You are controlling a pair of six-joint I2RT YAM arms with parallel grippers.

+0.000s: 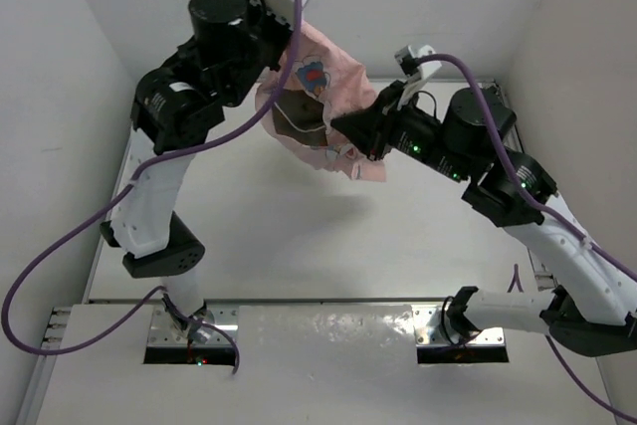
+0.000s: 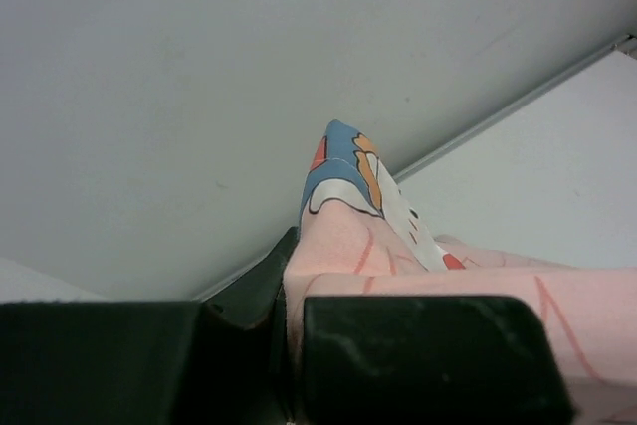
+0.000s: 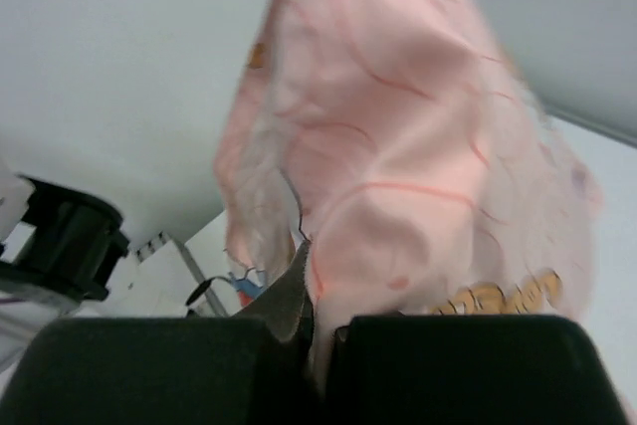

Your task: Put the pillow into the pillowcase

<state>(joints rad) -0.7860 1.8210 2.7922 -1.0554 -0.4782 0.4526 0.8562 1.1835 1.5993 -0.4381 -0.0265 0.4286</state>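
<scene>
**Two arms hold the pillowcase in the air**

Both arms are raised over the far half of the desk (image 1: 299,246), and the pillowcase (image 1: 333,82) hangs between them, clear of the surface. It is bunched into a loose pink bundle, with a blue and red cartoon figure showing on its upper side.

The left fingers (image 2: 318,345) are clenched on a fold of the pink cloth. In the left wrist view the fabric rises out of the narrow slit between them into a peak with a blue, white and orange print. The right fingers (image 1: 348,128) come in from the right and are also clamped on the cloth, at the lower right of the bundle. In the right wrist view the pink fabric billows up from their pinch, and a brownish sliver sits in the same slit. Whether that sliver is the pillow cannot be told from that view.

From above, the pillow (image 1: 299,114) shows as a dark olive-brown patch with a pale edge, wrapped in the pink folds on the bundle's left side. How much of it is inside cannot be told.

Purple cables (image 1: 80,246) trail from both arms, and white walls (image 1: 60,47) close in the desk.
</scene>
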